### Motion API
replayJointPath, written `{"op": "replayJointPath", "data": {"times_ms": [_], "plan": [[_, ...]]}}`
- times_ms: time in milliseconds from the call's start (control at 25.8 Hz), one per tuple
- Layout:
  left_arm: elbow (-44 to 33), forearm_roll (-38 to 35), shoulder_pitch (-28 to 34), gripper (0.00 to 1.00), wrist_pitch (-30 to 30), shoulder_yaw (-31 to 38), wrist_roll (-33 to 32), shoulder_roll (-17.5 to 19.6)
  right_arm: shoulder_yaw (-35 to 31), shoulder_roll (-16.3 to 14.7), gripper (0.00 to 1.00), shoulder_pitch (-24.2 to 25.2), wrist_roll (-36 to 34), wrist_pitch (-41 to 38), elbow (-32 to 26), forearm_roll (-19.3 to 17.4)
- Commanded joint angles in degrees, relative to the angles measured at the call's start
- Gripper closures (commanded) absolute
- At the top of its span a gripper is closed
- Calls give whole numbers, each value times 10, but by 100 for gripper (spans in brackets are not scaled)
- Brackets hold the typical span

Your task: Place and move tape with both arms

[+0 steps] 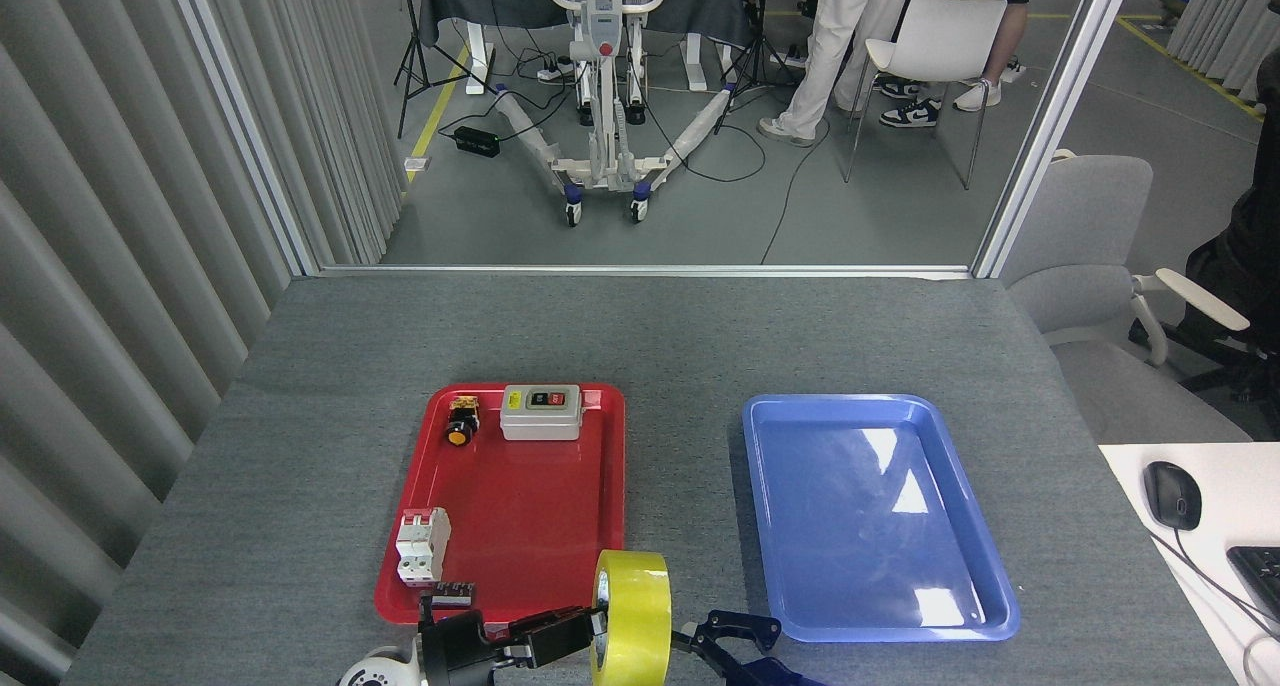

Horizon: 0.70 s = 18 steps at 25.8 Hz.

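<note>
The tape [634, 618], a wide yellow roll, is held up in the air over the table's near edge, between the red tray [520, 506] and the blue tray [870, 516]. My left gripper [592, 628] reaches in from the lower left and is shut on the roll's left rim at the core. My right gripper [718, 640] comes up from the bottom edge just right of the roll. Its dark claws are spread open, and the nearer tip is close to the tape's right face. Whether that tip touches the tape cannot be made out.
The red tray holds a grey switch box [541, 411], a yellow push button [461, 422], a white circuit breaker [422, 546] and a small black part [452, 595]. The blue tray holds nothing. A mouse [1171, 494] lies on a white desk at right.
</note>
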Motion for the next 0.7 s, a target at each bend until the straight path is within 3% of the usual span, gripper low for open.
{"op": "replayJointPath", "data": {"times_ms": [0, 310, 659], "plan": [[1, 0, -2, 92, 0, 1, 0, -1, 0, 4, 49, -1, -1, -9, 2, -3], [1, 0, -2, 91, 0, 6, 1, -1, -1, 24, 54, -7, -4, -10, 38, -3], [1, -1, -2, 90, 0, 10, 5, 0, 0, 41, 68, -14, -5, -19, 47, -3]]}}
